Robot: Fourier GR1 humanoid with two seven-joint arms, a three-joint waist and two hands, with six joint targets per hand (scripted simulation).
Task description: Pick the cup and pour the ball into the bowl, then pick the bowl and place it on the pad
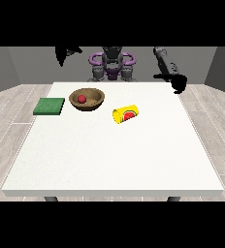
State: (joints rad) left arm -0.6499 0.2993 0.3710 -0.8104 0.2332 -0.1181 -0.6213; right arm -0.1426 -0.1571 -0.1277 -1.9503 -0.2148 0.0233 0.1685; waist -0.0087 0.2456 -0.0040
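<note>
A brown wooden bowl (87,99) stands on the white table (114,155) at the far left of middle, and a red ball (81,99) lies inside it. A yellow cup (125,115) with a red mark lies on its side just right of the bowl, apart from it. A flat green pad (49,106) rests left of the bowl. The hand at the view's right (178,83) hangs over the table's far right corner, away from the cup. The hand at the view's left (64,52) is raised high above the table's far left edge. Neither hand holds anything.
The robot's torso (112,65) stands behind the table's far edge. A wooden floor surrounds the table, and grey walls close the back.
</note>
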